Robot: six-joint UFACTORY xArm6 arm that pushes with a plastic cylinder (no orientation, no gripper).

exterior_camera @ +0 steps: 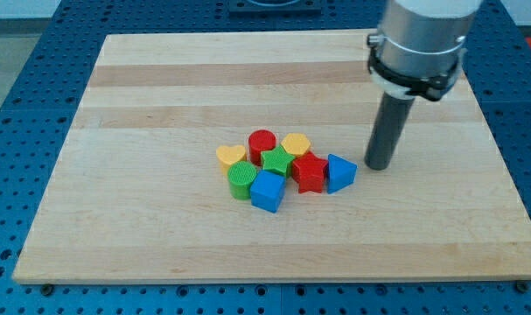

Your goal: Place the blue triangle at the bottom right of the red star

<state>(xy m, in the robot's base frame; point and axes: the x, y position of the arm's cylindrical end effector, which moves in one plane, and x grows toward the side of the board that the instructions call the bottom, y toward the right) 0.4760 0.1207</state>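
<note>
Position check: my tip (379, 166) rests on the surface (160, 79) just beside the blue triangle (339, 172), on the side toward the right edge and slightly toward the top edge. I have no fingers, only the rod. The blue triangle touches the red star (310, 171) on its right, near the surface's centre. I judge a push toward the bottom edge is needed. No labels or writing are readable.

One cam only: raised front view, angled down over whole wooden board (160, 227), mid distance; no 2nd view.
</note>
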